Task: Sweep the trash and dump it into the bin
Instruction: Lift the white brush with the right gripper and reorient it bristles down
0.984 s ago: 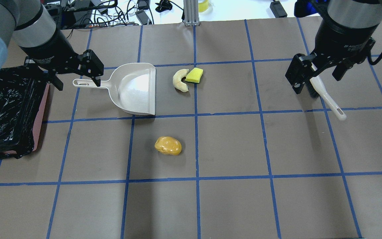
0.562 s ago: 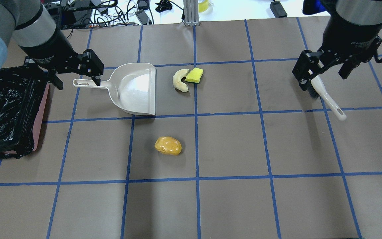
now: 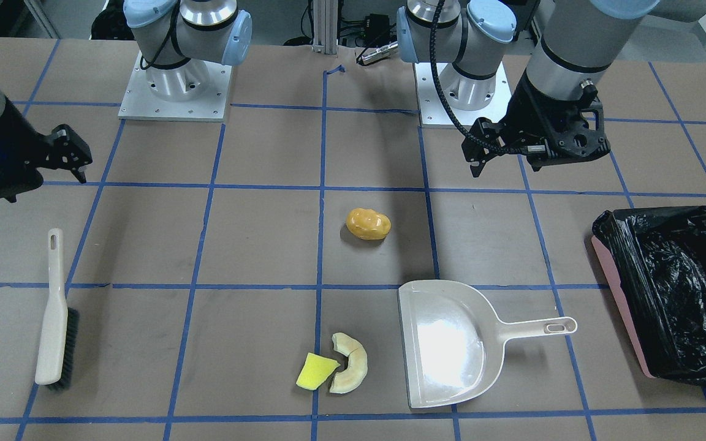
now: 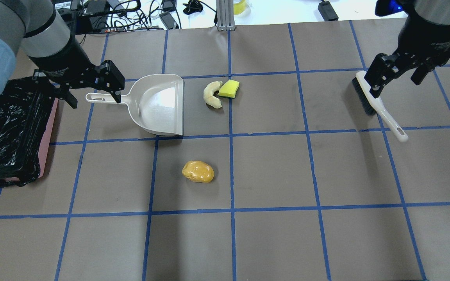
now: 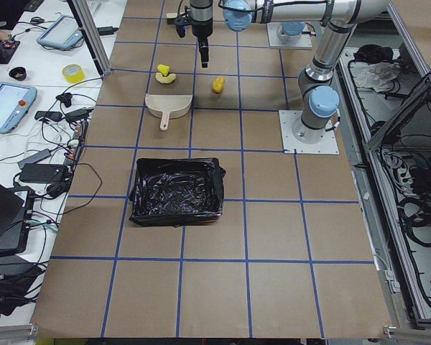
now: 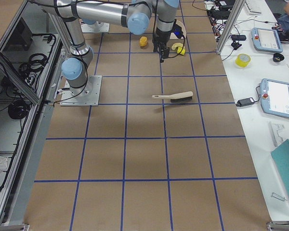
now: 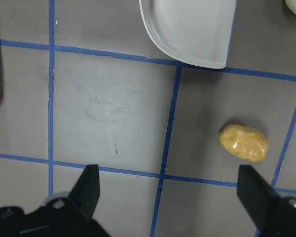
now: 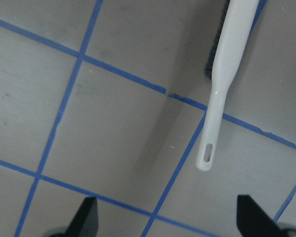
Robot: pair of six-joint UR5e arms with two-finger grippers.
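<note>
The orange-yellow potato-shaped lump [image 4: 198, 171] lies near the table's middle. The cream crescent slice [image 4: 211, 95] and the yellow wedge [image 4: 229, 88] touch each other just right of the beige dustpan [image 4: 158, 104]. The pink bin [image 4: 49, 128] with its black bag is at the far left. My left gripper [image 4: 92, 93] is open and empty, held high over bare table on the near side of the dustpan. My right gripper [image 4: 397, 77] is open and empty, above the table near the handle end of the brush [image 4: 377, 104]. The left wrist view shows the potato lump [image 7: 243, 142] and the dustpan's edge [image 7: 187, 29] far below.
Blue tape lines grid the brown table. Cables and an aluminium post [image 4: 225, 13] sit past the far edge. The brush handle [image 8: 214, 108] shows in the right wrist view. In the front-facing view the bin [image 3: 616, 288] is at the right and the brush [image 3: 53, 318] at the left.
My right gripper has moved down and toward the far right, uncovering the brush head. The brush has stayed put. My left gripper has barely shifted.
</note>
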